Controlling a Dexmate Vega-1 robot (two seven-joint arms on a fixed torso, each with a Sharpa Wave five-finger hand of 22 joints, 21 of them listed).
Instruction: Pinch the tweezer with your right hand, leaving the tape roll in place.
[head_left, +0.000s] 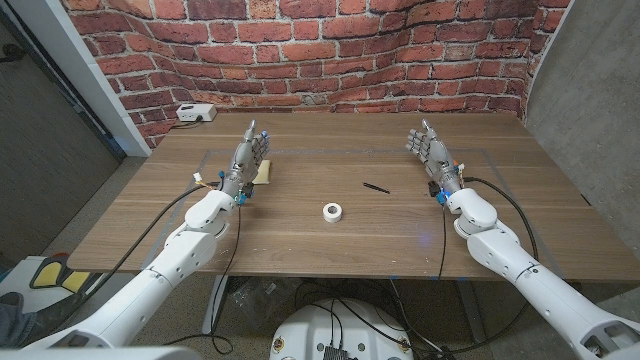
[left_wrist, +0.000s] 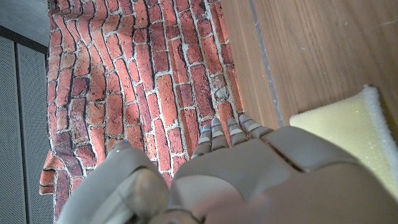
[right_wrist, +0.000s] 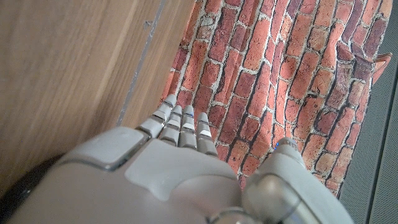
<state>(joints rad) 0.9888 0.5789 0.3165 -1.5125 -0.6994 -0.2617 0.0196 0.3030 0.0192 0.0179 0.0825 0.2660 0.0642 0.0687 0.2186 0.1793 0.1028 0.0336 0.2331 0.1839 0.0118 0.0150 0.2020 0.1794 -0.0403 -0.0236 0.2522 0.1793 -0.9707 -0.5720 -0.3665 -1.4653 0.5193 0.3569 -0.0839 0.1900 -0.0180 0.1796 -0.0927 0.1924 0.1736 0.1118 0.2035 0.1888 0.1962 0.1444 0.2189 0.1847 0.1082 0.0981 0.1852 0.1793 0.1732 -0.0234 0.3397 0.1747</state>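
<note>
We see the thin black tweezer (head_left: 376, 187) lying on the wood-grain surface (head_left: 300, 240), just right of the small white ring of tape roll (head_left: 333, 211). Our right hand (head_left: 431, 150) and left hand (head_left: 250, 155) stand released, fingers extended, holding nothing; a soft yellow sponge (left_wrist: 348, 134) lies beside the left.

tape roll (head_left: 333, 211): white | tweezer (head_left: 376, 187): black | sponge (left_wrist: 348, 130): yellow | table (head_left: 300, 160): brown woodgrain | wall (head_left: 330, 50): red brick

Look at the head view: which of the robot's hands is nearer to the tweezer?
Right. The right hand stands just beyond the tweezer, towards the table's right side. The left hand is far across the table, with the tape roll lying nearer the middle.
</note>
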